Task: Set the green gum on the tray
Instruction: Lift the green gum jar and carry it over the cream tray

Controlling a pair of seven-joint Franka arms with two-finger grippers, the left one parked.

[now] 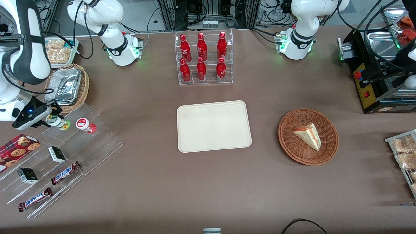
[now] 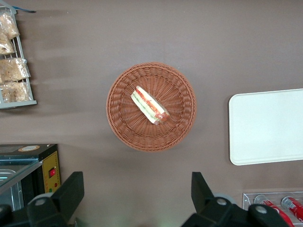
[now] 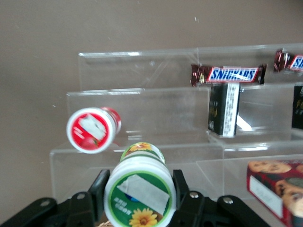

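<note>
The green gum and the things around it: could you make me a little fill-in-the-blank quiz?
1. The gripper has its fingers on either side of the ____ gum.
2. Beside it on the clear stepped stand lies a gum canister with a ____ lid.
3. The tray has ____ on it.

Missing words: green; red; nothing

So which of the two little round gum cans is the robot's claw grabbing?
The green-bodied white gum canister is held between the gripper fingers above the clear stepped shelf. The red-lidded canister lies free beside it.
</note>
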